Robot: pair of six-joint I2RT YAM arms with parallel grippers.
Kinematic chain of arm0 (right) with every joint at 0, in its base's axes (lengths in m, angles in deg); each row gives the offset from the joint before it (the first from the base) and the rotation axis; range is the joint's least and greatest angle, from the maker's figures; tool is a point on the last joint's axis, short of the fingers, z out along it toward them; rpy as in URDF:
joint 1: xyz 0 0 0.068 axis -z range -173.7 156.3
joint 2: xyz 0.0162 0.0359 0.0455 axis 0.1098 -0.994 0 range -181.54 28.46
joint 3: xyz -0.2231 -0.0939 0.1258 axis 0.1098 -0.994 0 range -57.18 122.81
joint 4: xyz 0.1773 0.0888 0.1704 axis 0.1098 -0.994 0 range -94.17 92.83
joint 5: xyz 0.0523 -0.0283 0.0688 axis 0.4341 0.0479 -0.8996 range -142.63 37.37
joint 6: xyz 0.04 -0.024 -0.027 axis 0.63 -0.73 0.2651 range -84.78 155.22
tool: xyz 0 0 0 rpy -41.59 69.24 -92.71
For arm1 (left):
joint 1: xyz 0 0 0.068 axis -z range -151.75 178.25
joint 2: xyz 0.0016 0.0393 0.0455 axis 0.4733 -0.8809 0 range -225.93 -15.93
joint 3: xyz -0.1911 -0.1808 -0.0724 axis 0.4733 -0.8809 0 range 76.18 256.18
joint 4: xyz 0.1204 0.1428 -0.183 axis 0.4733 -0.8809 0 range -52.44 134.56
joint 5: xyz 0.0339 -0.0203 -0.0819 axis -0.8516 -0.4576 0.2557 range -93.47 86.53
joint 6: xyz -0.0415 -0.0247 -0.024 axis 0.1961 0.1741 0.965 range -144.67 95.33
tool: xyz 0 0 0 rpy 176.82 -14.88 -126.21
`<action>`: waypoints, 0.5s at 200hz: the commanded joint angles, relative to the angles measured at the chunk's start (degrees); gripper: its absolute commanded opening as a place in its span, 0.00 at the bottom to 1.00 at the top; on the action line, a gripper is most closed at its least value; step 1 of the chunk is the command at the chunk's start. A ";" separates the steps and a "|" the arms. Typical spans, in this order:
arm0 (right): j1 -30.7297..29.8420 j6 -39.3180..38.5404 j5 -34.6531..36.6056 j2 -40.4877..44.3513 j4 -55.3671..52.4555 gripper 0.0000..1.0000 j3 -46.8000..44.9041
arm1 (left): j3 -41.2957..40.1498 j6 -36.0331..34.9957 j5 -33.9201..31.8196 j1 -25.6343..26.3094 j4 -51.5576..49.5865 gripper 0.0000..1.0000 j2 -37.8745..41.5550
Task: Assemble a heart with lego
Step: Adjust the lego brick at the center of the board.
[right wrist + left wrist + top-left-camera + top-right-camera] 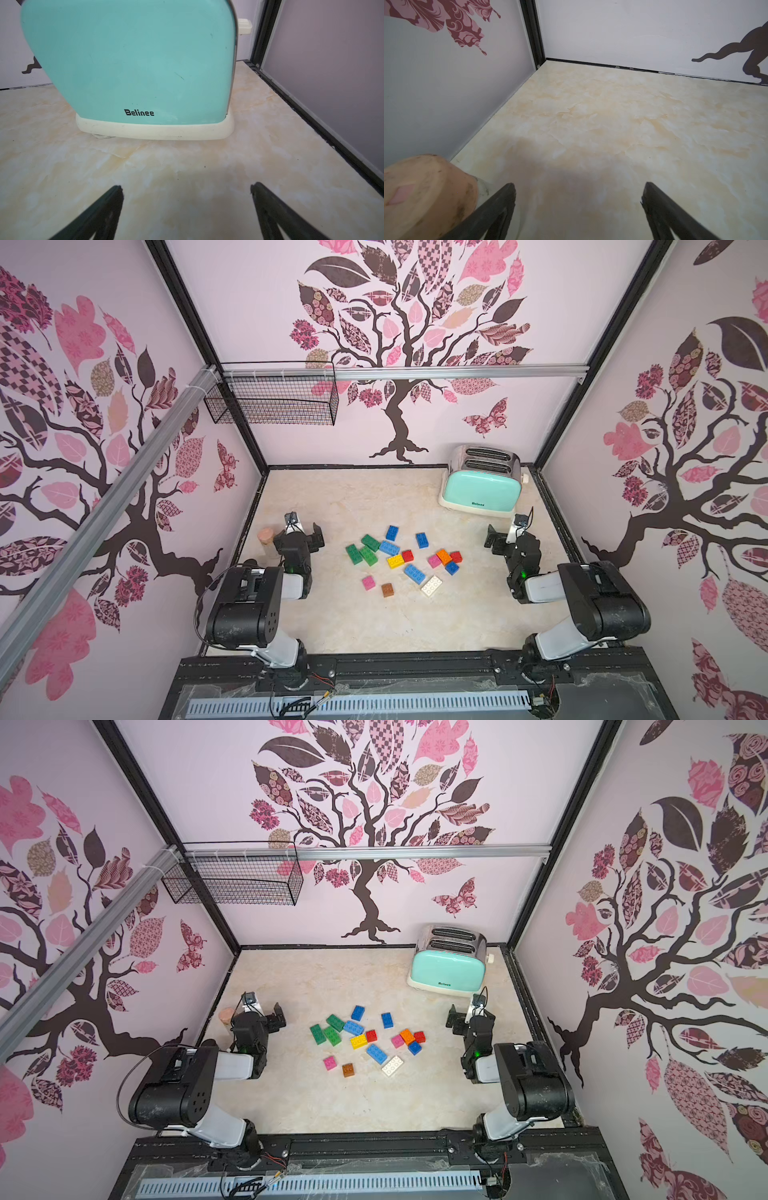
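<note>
Nearest the base: bare tabletop [374, 626], cream, marbled.

Next out: the lego [407, 556], a flat scatter mid-tabletop. All bricks sit studs up and none is stacked. No heart outline begun, by my reading.
- Near edge: pink brick [368, 583] and brown brick [387, 590], each clear of its neighbours. White oblong brick [431, 586] lies just beside the long blue brick [414, 573], perhaps touching.
- Middle: yellow brick [395, 561] and orange brick [444, 556] bunched with small red, pink and blue ones. Three green bricks [361, 551] are crowded on the left side.
- Far edge: two far blue bricks [392, 532], apart.

Handling, judged: hard plastic, light, stiff, not fragile. The smooth walls may skate under a glancing touch. Best hold is across the two flat side walls, over an oblong's short width, never on the studs. The loose near pieces give finger room; the bunched ones want separating.

Left hand [579, 188]: released, jaws wide, empty. It is left of the scatter, with bare tabletop between it and the greens. A wood-topped round object [425, 195] is just beside one finger.

Right hand [187, 189]: released and empty, right of the scatter, with a gap to the nearest red brick [456, 557].

Neither wrist view shows a brick.

Farthest: mint toaster [128, 62], ahead of the right hand.
</note>
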 commanded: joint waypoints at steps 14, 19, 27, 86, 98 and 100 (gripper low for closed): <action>-0.22 0.49 0.29 0.81 0.81 1.00 0.54 | -0.51 -0.16 0.15 0.01 0.97 0.98 0.70; -0.22 0.51 0.35 0.79 0.82 1.00 0.50 | -0.51 -0.18 0.15 0.01 0.90 0.98 0.68; -0.21 0.51 0.39 0.81 0.81 1.00 0.49 | -0.51 -0.19 0.15 0.01 0.93 0.98 0.68; -0.22 0.50 0.31 0.80 0.80 1.00 0.49 | -0.34 -0.36 0.06 0.19 0.85 0.98 0.66; -0.21 0.49 0.33 0.77 0.79 1.00 0.54 | -0.42 -0.39 0.06 0.18 0.85 0.98 0.65; -0.20 0.50 0.33 0.80 0.80 1.00 0.49 | -0.42 -0.35 0.06 0.19 0.85 0.98 0.64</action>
